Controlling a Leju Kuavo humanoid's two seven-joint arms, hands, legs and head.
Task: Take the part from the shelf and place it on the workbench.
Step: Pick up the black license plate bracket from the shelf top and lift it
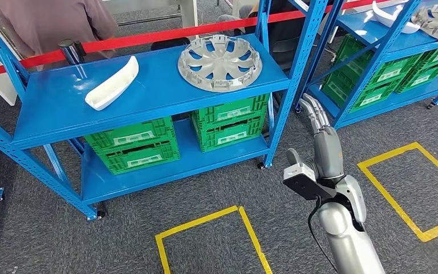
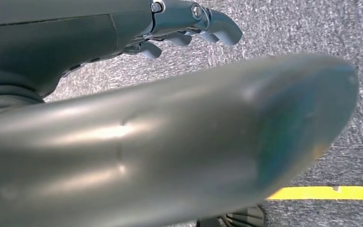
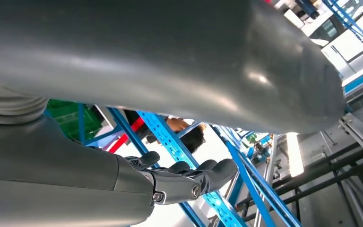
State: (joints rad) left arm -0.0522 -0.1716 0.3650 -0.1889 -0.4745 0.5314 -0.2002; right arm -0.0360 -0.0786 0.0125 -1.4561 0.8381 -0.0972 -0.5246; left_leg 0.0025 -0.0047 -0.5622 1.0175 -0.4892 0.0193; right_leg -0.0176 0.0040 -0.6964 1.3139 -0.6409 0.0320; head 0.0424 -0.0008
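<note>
Your right hand (image 1: 318, 123) was raised in front of the blue shelf (image 1: 51, 108), by the upright post at its right-hand end, fingers stretched out straight, a little apart, and holding nothing; the right wrist view showed the same, extended fingers (image 3: 189, 177) with only shelf struts behind them. Your left hand (image 2: 189, 21) hung over grey carpet, its fingers loosely bent around nothing, well away from the shelf. Two parts lay on the top deck: a silver hubcap (image 1: 219, 61) flat near the right end, and a white curved trim piece (image 1: 113, 83) further left, its long axis running diagonally from front-left to back-right. The task did not say which one you wanted. From your right fingertips the hubcap lay up and to the left, beyond the post, and it was the nearer of the two; the trim piece sat well apart across the deck. I would judge the right hand the closer one for either, though it had to clear the post before coming over the deck.
</note>
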